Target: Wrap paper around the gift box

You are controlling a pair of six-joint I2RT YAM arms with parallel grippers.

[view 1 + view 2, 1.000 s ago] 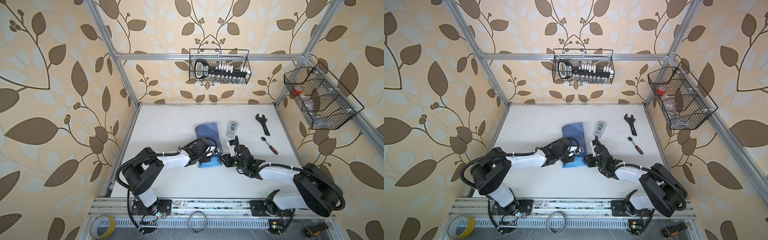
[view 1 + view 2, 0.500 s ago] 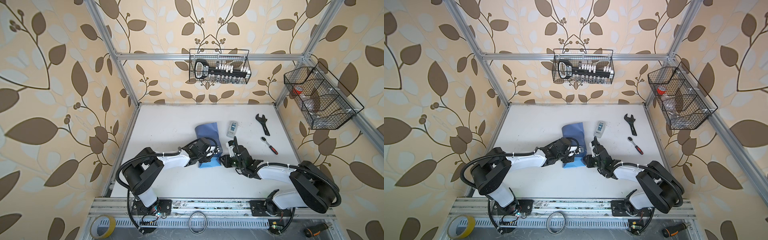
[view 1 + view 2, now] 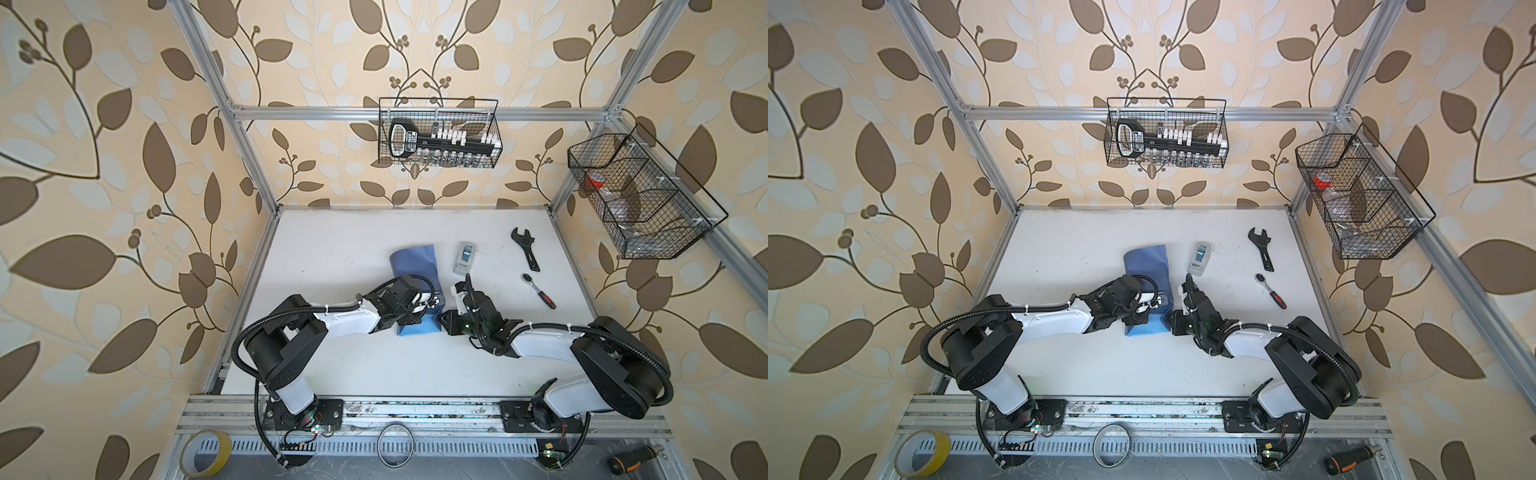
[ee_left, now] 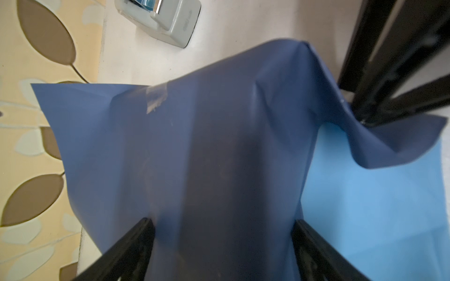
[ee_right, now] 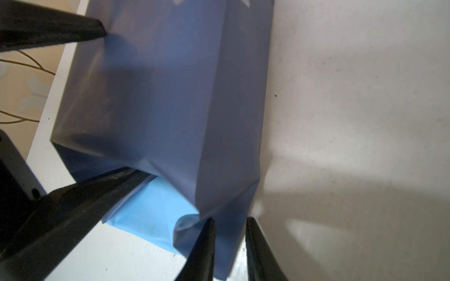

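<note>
As the right arm edges in: its end effector (image 5: 230, 221) has crept a little leftward toward the wrap over the last second and its jaws have drawn slightly closer. The left arm has not shifted.
Meaning for the task: the long seam looks done, since a strip of clear tape (image 4: 155, 97) already crosses it. This is judged the start of folding the near end shut.
Right end effector: jaws a narrow gap apart, straddling the loose slate-blue flap at the near right corner of the paper (image 3: 413, 266). The sheet lies between the fingers, but no pinch shows yet.
Left end effector (image 4: 222, 226): spread wide, one finger on the far side and one on the near side, apparently clamped across the covered gift box to steady it.
Gift box: hidden under the paper, mid-desk between the two end effectors.
Paper: slate-blue face outward, with its far end lying open on the desk (image 3: 332, 249). The light-blue inner face shows at the near end.
Nearby: the tape dispenser (image 3: 464, 257) sits just right of the paper's far end. The wrench (image 3: 525, 249) and ratchet (image 3: 539, 289) lie close together, farther right.
</note>
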